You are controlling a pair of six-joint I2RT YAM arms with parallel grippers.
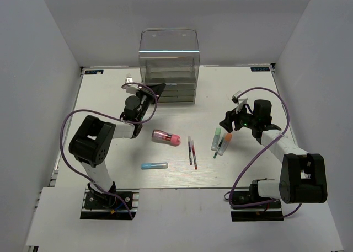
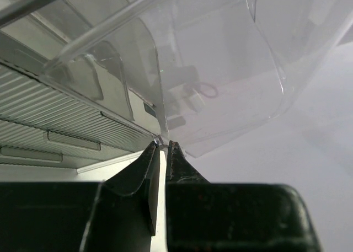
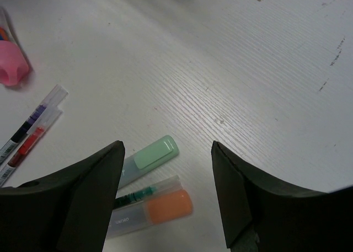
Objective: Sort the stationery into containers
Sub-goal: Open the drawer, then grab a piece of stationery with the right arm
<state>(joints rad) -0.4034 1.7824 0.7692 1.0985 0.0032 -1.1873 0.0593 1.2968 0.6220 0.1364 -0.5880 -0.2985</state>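
Observation:
The clear organiser [image 1: 168,59] stands at the table's back, with drawers [image 2: 55,119] below and a see-through upper part [image 2: 220,70]. My left gripper [image 1: 157,89] [image 2: 164,144] is at its front left, its jaws pinched on a corner of the clear panel. My right gripper [image 1: 227,125] [image 3: 168,147] is open and empty just above the pale green marker [image 1: 216,138] [image 3: 151,157], the orange-capped marker [image 1: 225,143] [image 3: 160,207] and the thin green pen [image 3: 135,196]. The pink cylinder [image 1: 166,137], light blue stick [image 1: 154,166], purple pen [image 1: 190,150] and red pen [image 1: 194,153] lie mid-table.
White walls enclose the table on the left, right and back. The arm bases [image 1: 107,199] sit at the near edge. The pink cylinder [image 3: 11,70] and the two pens [image 3: 27,128] also show at the left of the right wrist view.

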